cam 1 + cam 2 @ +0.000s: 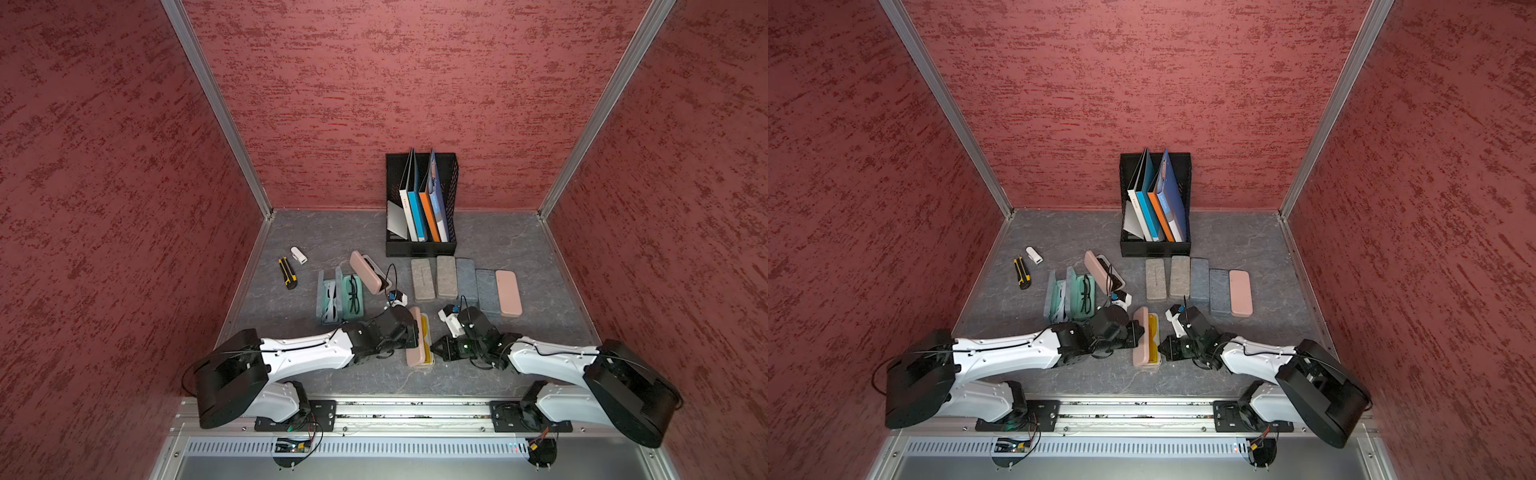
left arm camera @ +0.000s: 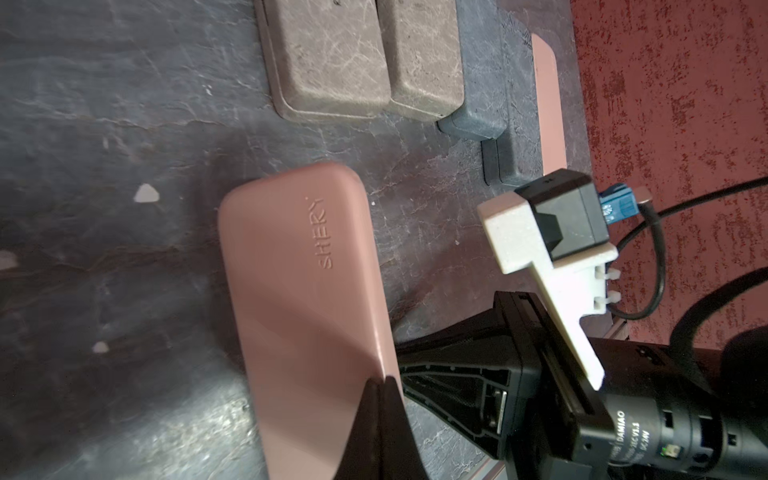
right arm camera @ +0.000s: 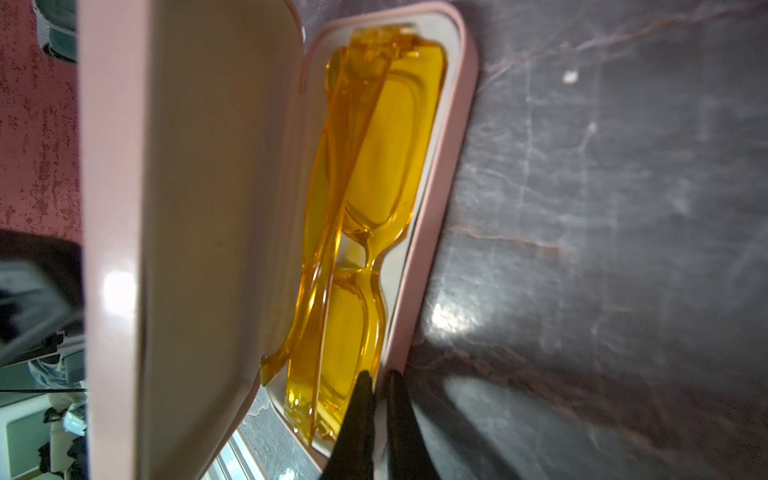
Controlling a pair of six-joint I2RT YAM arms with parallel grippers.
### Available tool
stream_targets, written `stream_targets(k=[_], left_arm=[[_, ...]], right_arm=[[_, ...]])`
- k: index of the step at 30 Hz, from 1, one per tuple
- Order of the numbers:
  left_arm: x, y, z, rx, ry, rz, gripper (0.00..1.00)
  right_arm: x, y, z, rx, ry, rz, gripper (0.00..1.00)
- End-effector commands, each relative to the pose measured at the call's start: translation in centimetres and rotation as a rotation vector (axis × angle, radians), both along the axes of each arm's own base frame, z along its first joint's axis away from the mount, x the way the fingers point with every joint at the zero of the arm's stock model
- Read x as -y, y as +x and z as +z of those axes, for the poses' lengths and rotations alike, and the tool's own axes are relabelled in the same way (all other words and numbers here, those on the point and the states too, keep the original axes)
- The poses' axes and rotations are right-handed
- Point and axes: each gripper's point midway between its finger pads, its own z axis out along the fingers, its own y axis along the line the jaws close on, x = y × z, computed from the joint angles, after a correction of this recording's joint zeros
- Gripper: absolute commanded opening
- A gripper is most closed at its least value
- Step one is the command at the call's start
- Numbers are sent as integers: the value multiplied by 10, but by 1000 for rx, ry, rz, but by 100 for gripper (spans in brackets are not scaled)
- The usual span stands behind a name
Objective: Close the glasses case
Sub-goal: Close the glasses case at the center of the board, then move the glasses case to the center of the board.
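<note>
Glasses case [image 1: 417, 353]: open on the bench [image 1: 332, 232], directly ahead of left gripper [image 2: 380, 380], tips together against the raised lid [image 2: 299, 291]. Right gripper [image 3: 378, 374] opposite, clamped on base rim [image 3: 432, 208]. Long axis crosswise to both.

Dark marbled tabletop [image 1: 316, 237] carries: file rack [image 1: 419, 249] at back; utility knife [image 1: 287, 273]; small white item [image 1: 299, 254], poss. a clip; two open teal cases [image 1: 340, 297]; angled pink case [image 1: 368, 272]; row of five shut cases [image 1: 466, 279]; front pink case [image 1: 415, 357], open.
</note>
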Motion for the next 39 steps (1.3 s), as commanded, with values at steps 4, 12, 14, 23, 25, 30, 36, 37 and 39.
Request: stream_targets(k=[4,12,14,23,25,30,36,37,39], left_arm=[[-1,-8,-28,-49,61,-33,0],[2,-7,-18,-29,9,-27,5],[1,-6,-11,-12,-16,-21,9],[-50,-10,56,123,-97,93,71],[-79,-13,67,160,-90,157,78],[-156,-36,90,243,-53,271,91],[-184,-58,113,330,-7,247,100],[-184,-60,113,335,13,242,100],[-182,-61,114,347,58,232,100]], right_arm=[[5,3,-1,28,-25,-13,8],[46,18,42,127,-120,-178,29],[53,18,58,159,-117,-207,36],[28,-4,89,171,-19,-45,55],[16,-9,85,198,-90,10,61],[-19,-13,77,259,-268,104,66],[-43,-3,54,319,-554,146,67],[-44,-1,47,319,-606,144,68],[-43,4,41,332,-667,128,68]])
